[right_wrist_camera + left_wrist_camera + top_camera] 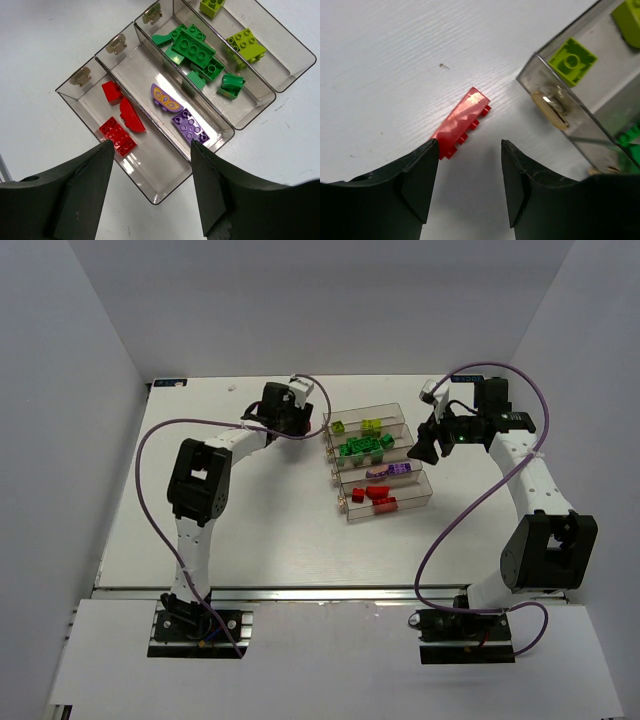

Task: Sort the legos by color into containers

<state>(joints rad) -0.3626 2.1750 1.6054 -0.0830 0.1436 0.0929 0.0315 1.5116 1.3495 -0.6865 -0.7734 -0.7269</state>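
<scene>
Left tool (469, 145) open, empty; red brick (462, 122) flat on bench (395, 50) at its tips, perhaps touching the left one. Right tool (151, 145) open, empty, above 4 trays (160, 175).

white table (250, 530) carries four clear trays (135, 70) side by side; one red brick (462, 122) lies beside a tray end
</scene>
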